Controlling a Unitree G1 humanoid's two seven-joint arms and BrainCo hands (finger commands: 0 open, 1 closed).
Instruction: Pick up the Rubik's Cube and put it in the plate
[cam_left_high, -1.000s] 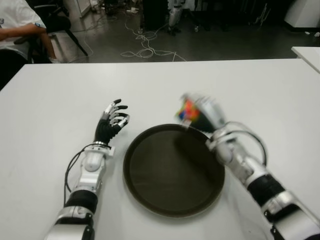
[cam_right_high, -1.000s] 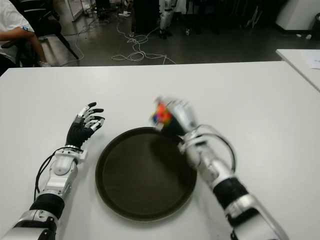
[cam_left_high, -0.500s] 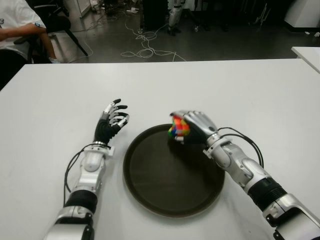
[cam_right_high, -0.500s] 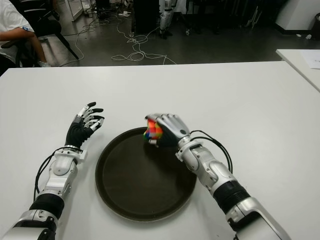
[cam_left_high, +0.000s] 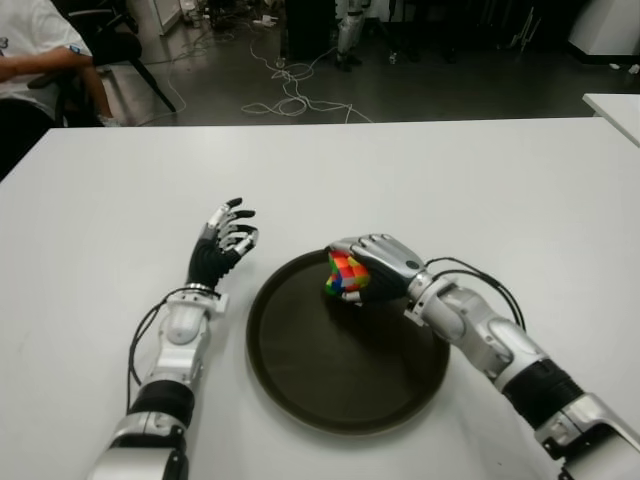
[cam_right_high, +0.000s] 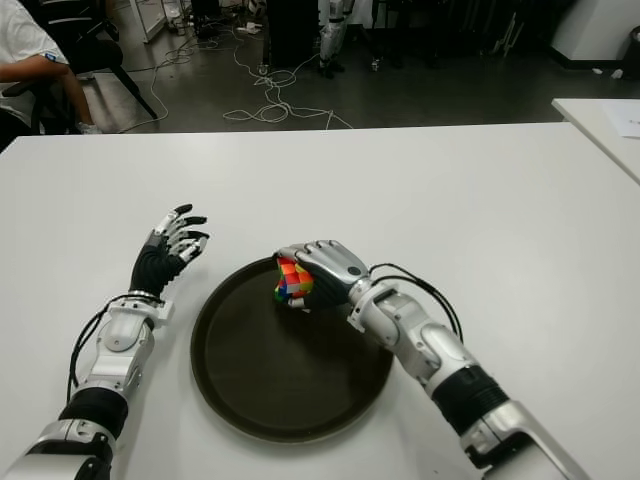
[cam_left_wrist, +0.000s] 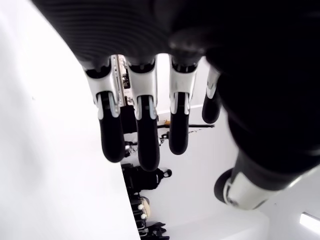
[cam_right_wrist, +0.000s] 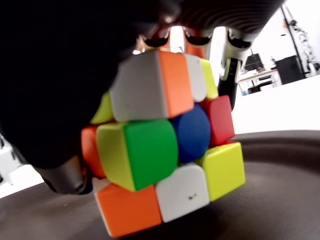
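My right hand (cam_left_high: 370, 266) is curled around the multicoloured Rubik's Cube (cam_left_high: 347, 274), low over the back part of the round dark plate (cam_left_high: 330, 375). In the right wrist view the Rubik's Cube (cam_right_wrist: 165, 160) sits in my palm with fingers (cam_right_wrist: 227, 60) wrapped over it, its lower edge close to the plate (cam_right_wrist: 260, 200); I cannot tell whether it touches. My left hand (cam_left_high: 225, 240) shows to the left of the plate with fingers (cam_left_wrist: 142, 130) spread and nothing in it.
The white table (cam_left_high: 450, 180) spreads wide around the plate. A seated person (cam_left_high: 35, 50) is at the far left beyond the table. Cables (cam_left_high: 290, 95) lie on the floor behind. Another white table corner (cam_left_high: 615, 105) shows at the far right.
My right hand has carried the cube leftward and down, from beyond the plate's back right rim to low over the plate's back part. The left hand has not moved.
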